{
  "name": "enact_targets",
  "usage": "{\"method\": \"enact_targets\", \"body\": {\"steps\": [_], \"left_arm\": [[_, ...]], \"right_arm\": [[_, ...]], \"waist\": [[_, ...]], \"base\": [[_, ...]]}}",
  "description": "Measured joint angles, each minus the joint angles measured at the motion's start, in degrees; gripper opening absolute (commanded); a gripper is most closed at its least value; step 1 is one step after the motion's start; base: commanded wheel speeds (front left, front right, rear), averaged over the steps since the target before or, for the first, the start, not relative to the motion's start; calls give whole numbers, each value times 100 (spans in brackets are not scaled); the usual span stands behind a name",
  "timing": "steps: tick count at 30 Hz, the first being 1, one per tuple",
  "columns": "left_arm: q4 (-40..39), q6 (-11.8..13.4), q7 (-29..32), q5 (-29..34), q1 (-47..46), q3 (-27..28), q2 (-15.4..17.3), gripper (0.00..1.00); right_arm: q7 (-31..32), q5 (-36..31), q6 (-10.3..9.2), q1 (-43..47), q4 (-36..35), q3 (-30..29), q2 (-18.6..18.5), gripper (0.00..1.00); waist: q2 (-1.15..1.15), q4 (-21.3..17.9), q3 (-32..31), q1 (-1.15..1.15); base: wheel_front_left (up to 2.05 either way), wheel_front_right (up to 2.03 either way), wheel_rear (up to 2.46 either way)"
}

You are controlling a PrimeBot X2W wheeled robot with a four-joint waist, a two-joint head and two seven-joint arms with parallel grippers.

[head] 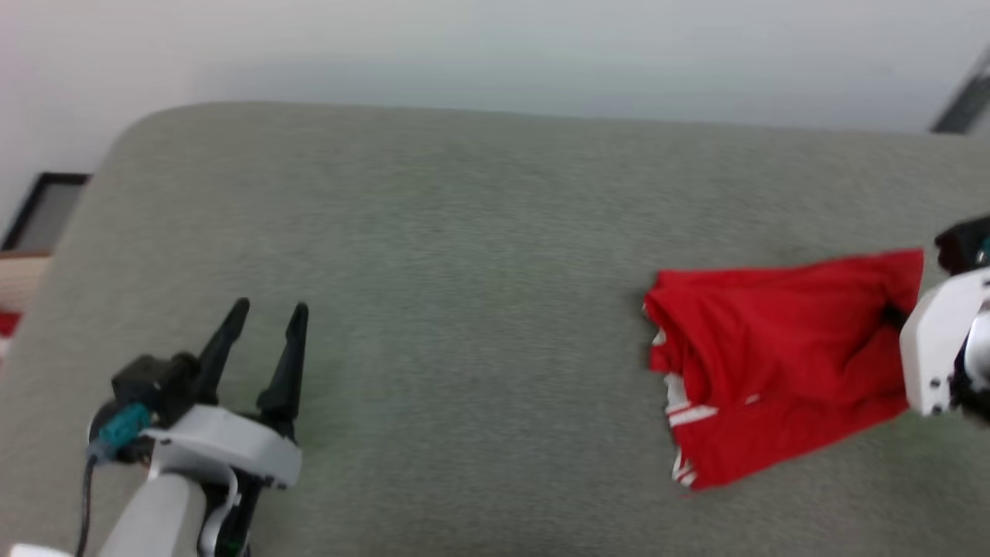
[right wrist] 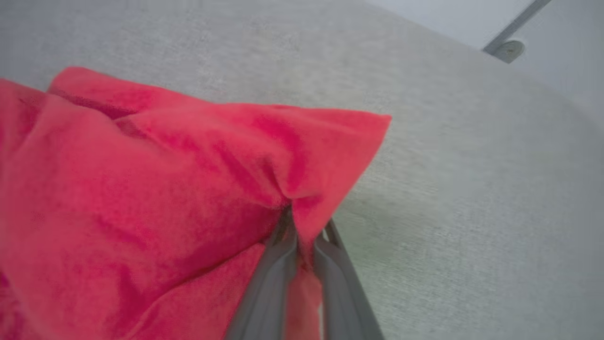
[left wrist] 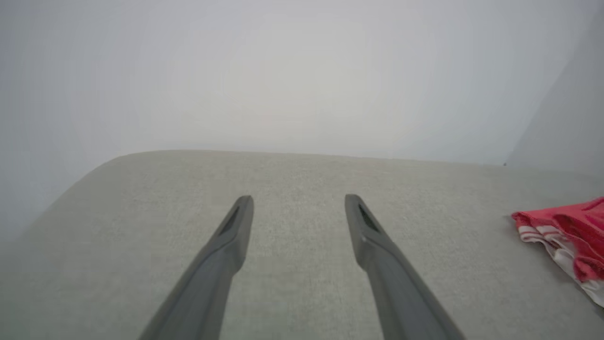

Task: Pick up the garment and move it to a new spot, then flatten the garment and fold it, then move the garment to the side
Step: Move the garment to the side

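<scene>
R tool (right wrist: 306,232) pinches red garment (head: 773,348) on grey cushion (head: 464,271).

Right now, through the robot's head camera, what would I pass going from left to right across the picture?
left fingers, open → grey cushion, bare → garment, red → right wrist, white, with the right fingers shut on the garment's corner.

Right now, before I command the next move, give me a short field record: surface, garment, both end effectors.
surface: grey-green fabric cushion
garment: red fabric jersey with red-white striped trim, bunched, on the cushion's right side
left end effector: open, over bare cushion, apart from the jersey
right end effector: shut on a red corner of the jersey
</scene>
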Motion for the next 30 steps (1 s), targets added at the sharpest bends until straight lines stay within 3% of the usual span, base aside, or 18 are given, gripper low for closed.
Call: {"method": "enact_targets", "body": {"steps": [16,30], "left_arm": [[87,0,-9,-48,-1160,-951,252,100],[275,0,-9,-223,-1996,-1599,388,100]], "right_arm": [[-853,-141,0,-1511,734,687,-549,0],[-2319,-644,0,-2641,2228,1261,-969,0]], "waist": [[0,-1558,590,0],[0,-2109,1478,0]], "base": [[0,0,0],[0,0,0]]}}
